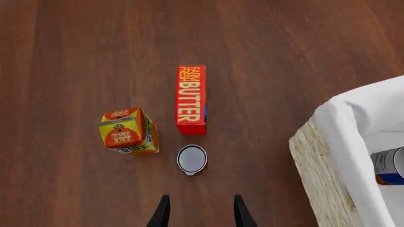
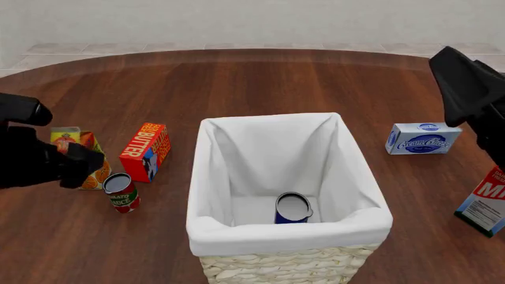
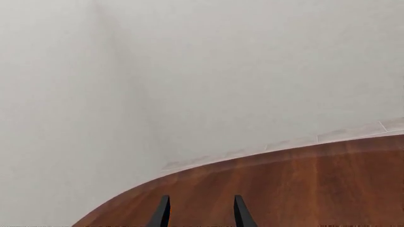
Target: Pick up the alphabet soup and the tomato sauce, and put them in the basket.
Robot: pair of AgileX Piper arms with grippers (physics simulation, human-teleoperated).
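Observation:
The tomato sauce (image 1: 192, 160) stands upright on the wood table, its grey top facing the left wrist camera; in the front view the tomato sauce (image 2: 120, 192) is left of the basket (image 2: 292, 235). My left gripper (image 1: 202, 213) hovers above the can, open and holding nothing. The alphabet soup (image 2: 293, 208) stands inside the basket, and the left wrist view catches an edge of the alphabet soup (image 1: 390, 165) past the basket (image 1: 315, 161) wall. My right gripper (image 3: 202, 213) is open and empty, raised at the far right, facing the wall and the table's edge.
A red butter box (image 2: 145, 151) lies just beyond the tomato sauce, with an orange juice carton (image 1: 128, 131) beside it. A cream cheese box (image 2: 424, 138) sits right of the basket and a milk carton (image 2: 484, 204) stands at the right edge.

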